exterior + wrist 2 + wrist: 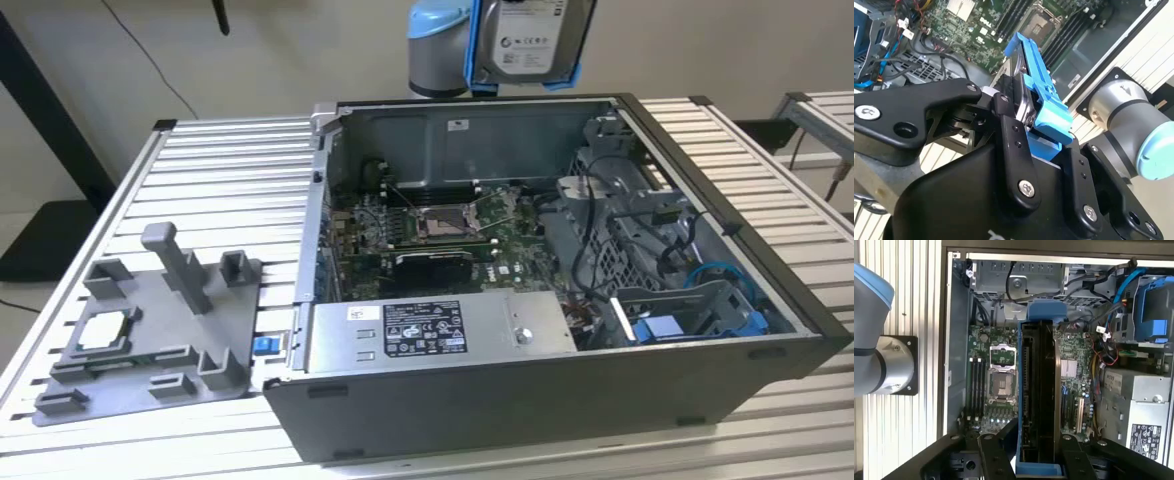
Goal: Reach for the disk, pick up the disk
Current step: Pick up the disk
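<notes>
Bg: plain off-white wall (pixel 267 50) behind the rig, even diffuse light, no hard shadows. Tabletop (pixel 227 170) is ribbed aluminium profile, silver, slats running across the exterior view. 2nd ribbed bench (pixel 821 115) at the exterior view's right, sep by a gap. Black post (pixel 54 110) + thin black cable (pixel 160 70) on the exterior view's left. Dark floor patch (pixel 40 240) below it.

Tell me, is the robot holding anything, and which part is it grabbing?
Yes. The gripper holds the disk above the open computer case, fingers clamped near one end of its blue frame.
</notes>
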`<state>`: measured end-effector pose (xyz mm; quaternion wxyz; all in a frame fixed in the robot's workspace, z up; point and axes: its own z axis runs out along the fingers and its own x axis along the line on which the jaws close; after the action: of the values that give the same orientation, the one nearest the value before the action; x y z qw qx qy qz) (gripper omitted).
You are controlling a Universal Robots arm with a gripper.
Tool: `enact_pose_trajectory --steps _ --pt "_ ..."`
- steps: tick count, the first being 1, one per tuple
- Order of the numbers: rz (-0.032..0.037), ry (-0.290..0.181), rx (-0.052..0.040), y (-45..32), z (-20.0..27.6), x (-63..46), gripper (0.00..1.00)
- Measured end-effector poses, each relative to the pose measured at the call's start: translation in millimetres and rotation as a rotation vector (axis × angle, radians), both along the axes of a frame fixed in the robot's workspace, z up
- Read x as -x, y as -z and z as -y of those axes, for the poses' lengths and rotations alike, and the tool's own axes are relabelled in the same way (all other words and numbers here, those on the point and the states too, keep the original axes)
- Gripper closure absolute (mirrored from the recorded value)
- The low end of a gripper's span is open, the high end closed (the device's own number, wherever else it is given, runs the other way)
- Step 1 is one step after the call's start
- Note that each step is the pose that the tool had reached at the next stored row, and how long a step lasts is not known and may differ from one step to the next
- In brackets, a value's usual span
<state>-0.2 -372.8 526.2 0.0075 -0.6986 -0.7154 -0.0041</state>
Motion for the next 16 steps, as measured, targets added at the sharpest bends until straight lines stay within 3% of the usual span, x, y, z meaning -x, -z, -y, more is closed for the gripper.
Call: enact_pose_trajectory --steps 16 --pt "0.0 0.0 0.0 0.0 0.0 -44.9 1.0"
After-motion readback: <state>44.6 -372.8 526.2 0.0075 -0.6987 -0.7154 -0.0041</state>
